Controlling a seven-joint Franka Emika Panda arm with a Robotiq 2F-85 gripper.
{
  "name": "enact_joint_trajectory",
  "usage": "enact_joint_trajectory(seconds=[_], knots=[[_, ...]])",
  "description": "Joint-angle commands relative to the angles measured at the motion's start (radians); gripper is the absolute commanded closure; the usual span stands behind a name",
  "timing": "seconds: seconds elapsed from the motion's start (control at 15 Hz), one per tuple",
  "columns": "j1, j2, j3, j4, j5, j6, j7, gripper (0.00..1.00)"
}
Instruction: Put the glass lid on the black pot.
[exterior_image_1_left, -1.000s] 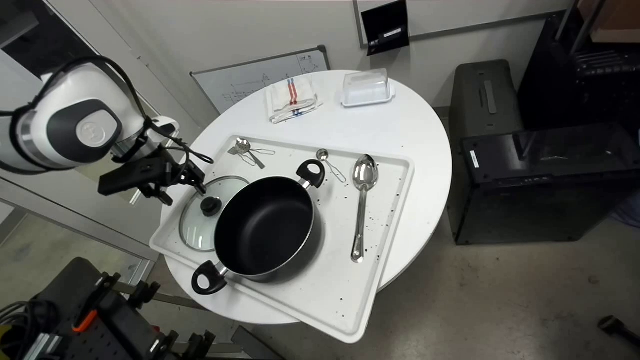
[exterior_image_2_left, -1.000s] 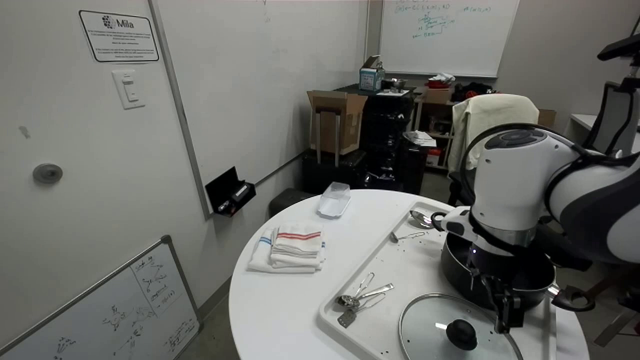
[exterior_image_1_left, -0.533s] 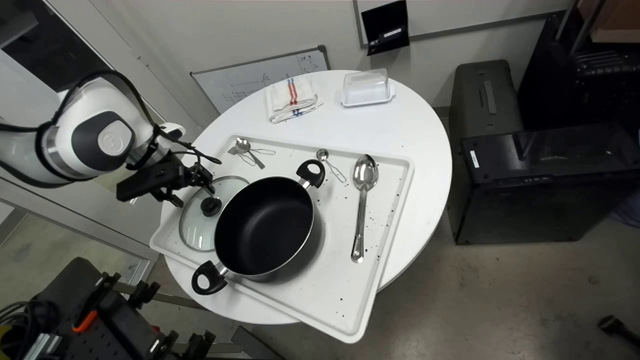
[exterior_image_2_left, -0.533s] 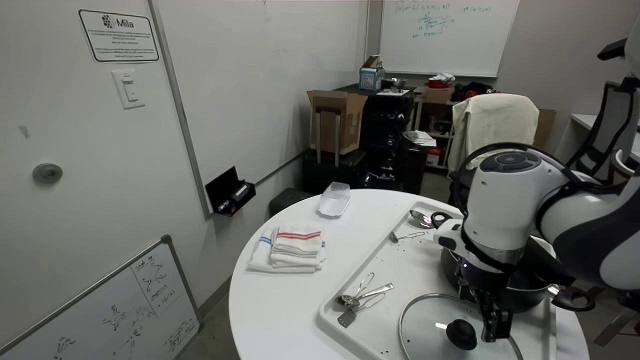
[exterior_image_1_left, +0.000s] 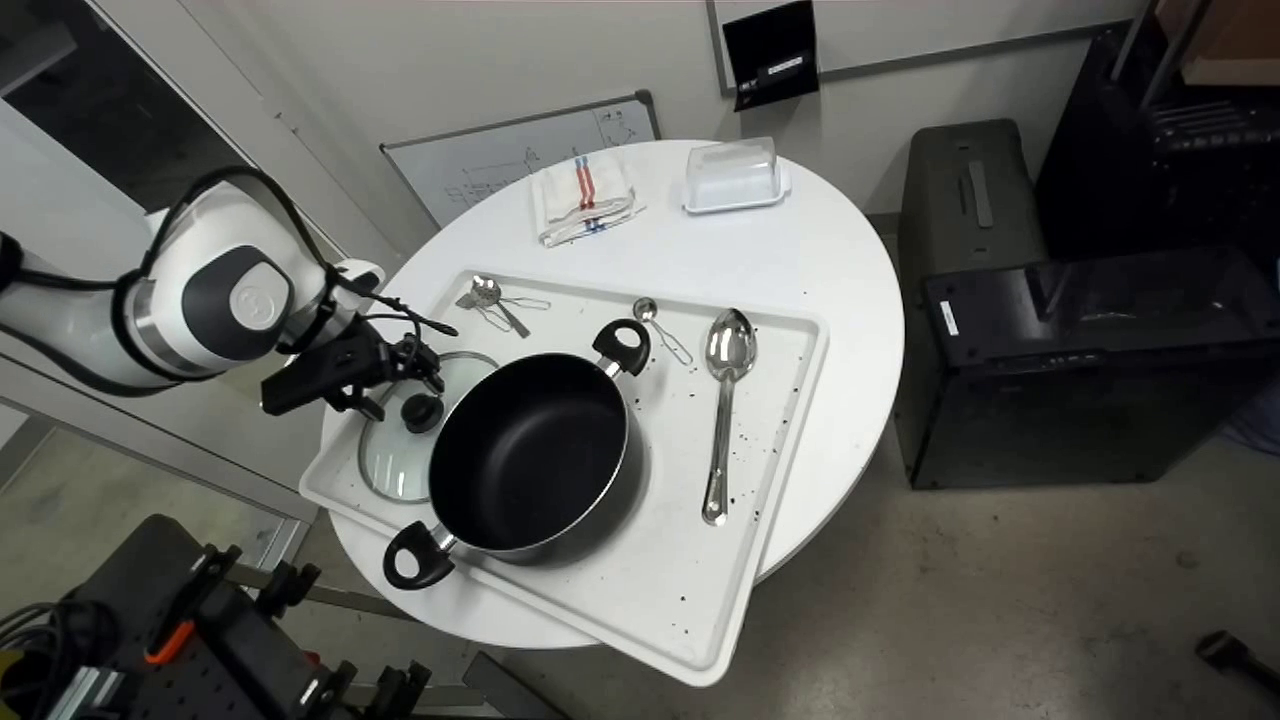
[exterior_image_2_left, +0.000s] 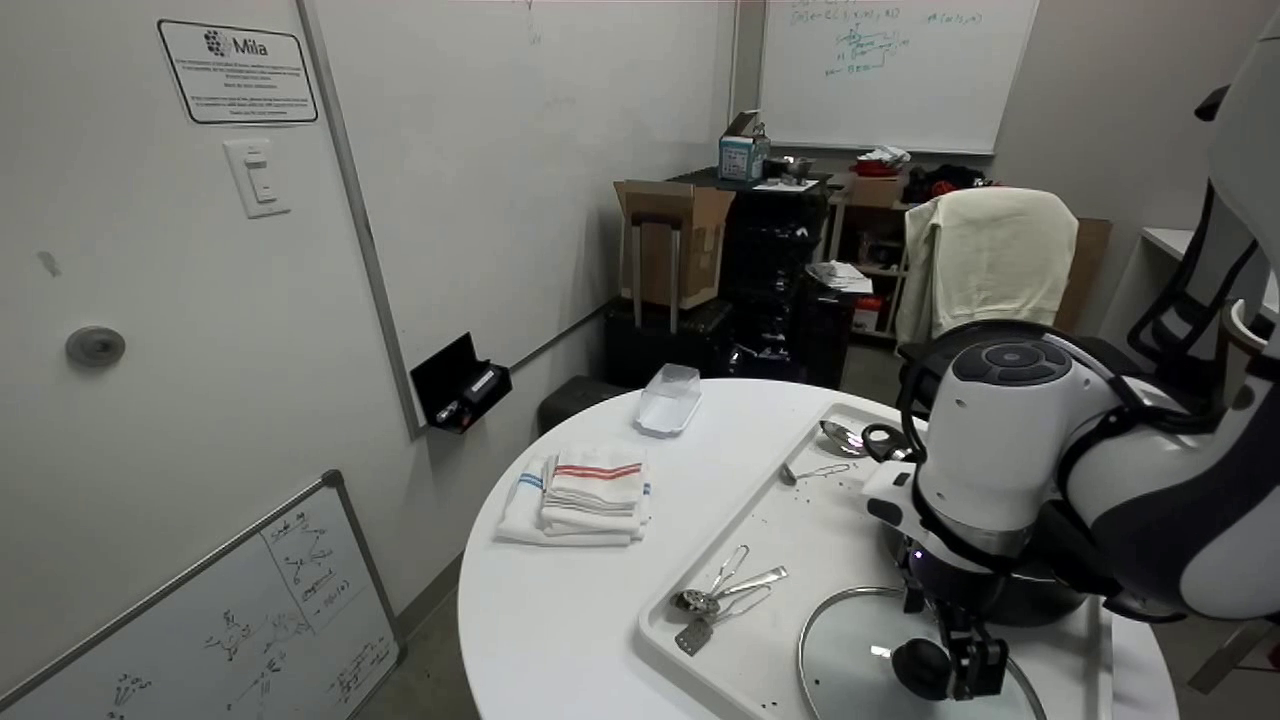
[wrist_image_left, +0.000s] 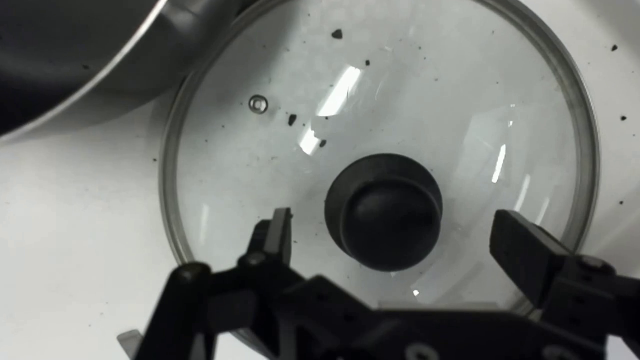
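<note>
Tool wide apart, black knob showing between fingers. Glass lid looks hard, slippery, likely easy to crack. Best grab knob snugly, lift flat.

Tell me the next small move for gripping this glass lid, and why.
I'd probably ease the open fingers slightly lower. The wrist view shows the black knob of the glass lid roughly centred between them, with a gap on each side, so no sideways correction seems needed; whether they are low enough to grip it is hard to tell.
</note>
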Motion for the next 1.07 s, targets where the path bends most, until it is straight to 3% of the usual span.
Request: enact_joint_trajectory(seconds=[0.0, 1.0], knots=[[0.032, 0.042, -0.030, 0.034, -0.028, 0.042, 0.026, 0.00], [0.040, 0.051, -0.033, 0.036, -0.024, 0.051, 0.020, 0.00]])
